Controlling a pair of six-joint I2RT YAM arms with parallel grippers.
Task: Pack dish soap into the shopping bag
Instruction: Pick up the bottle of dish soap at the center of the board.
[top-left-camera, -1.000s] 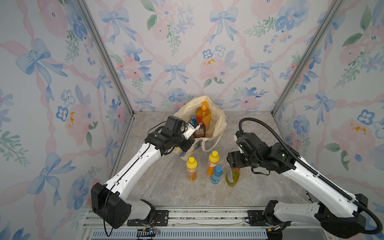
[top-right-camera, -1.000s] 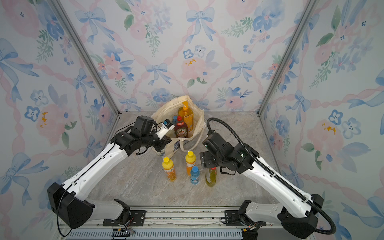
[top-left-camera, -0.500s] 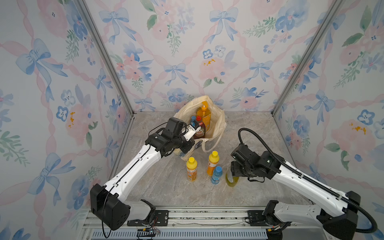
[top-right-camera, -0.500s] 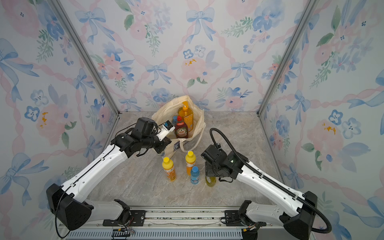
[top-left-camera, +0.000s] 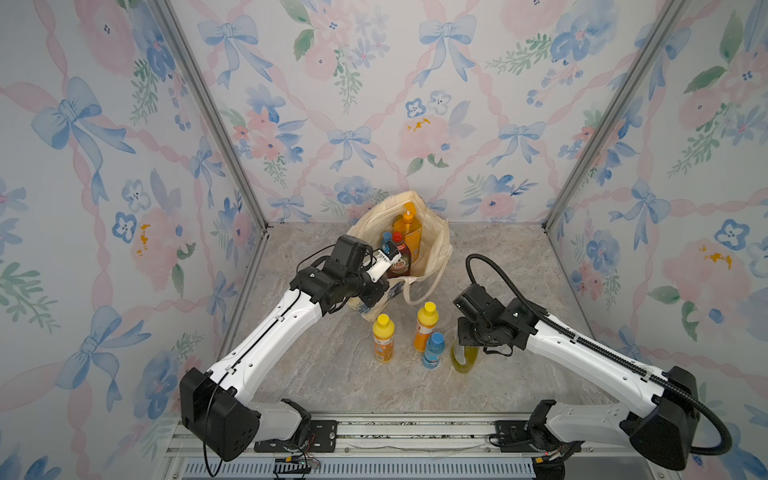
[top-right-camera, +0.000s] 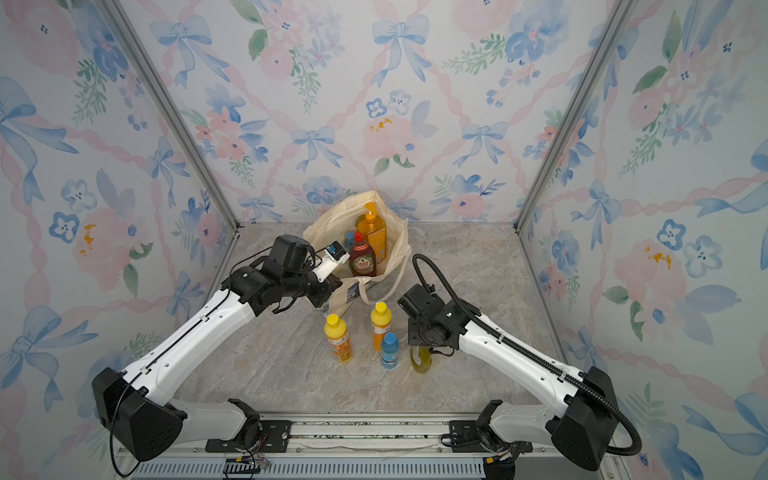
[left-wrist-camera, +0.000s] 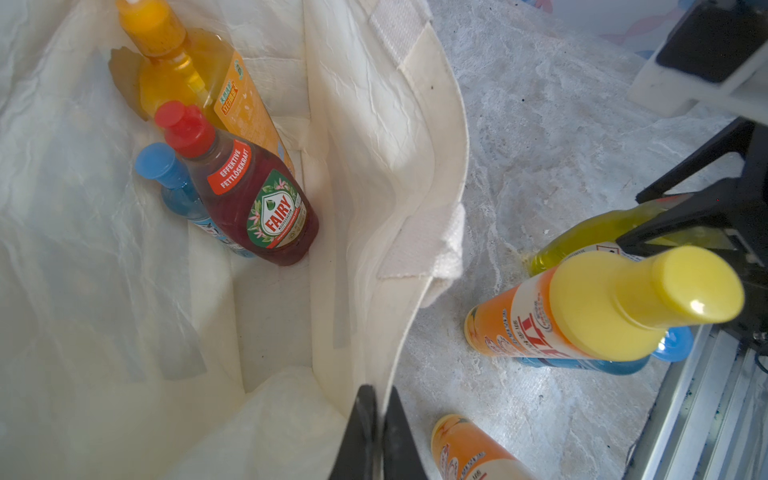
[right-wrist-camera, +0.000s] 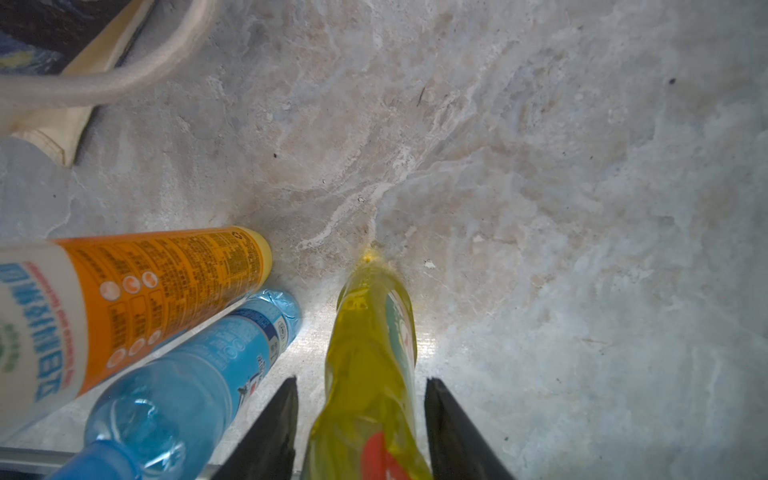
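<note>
The cream shopping bag (top-left-camera: 436, 249) (top-right-camera: 328, 224) stands open at the back. Inside it are an orange pump bottle (top-left-camera: 408, 232), a dark-red red-capped bottle (left-wrist-camera: 257, 208) and a small blue one (left-wrist-camera: 166, 174). My left gripper (left-wrist-camera: 379, 399) is shut on the bag's front rim (left-wrist-camera: 415, 145). In front of the bag stand two orange yellow-capped bottles (top-left-camera: 383, 338) (top-left-camera: 424, 326), a blue bottle (top-left-camera: 433, 351) and a yellow-green bottle (top-left-camera: 464, 359) (right-wrist-camera: 370, 332). My right gripper (right-wrist-camera: 361, 380) (top-right-camera: 419, 347) straddles the yellow-green bottle from above, its jaws narrow with small gaps either side.
The blue bottle (right-wrist-camera: 187, 374) and an orange one (right-wrist-camera: 158, 291) stand close beside the gripped-around bottle. A bag handle (right-wrist-camera: 104, 83) loops onto the marble floor (top-left-camera: 498, 257). Flowered walls close three sides, and a metal rail (top-left-camera: 374, 428) runs along the front.
My right gripper has come down over the yellow-green bottle, and its jaws have narrowed around it. The left arm has stayed holding the bag rim.
</note>
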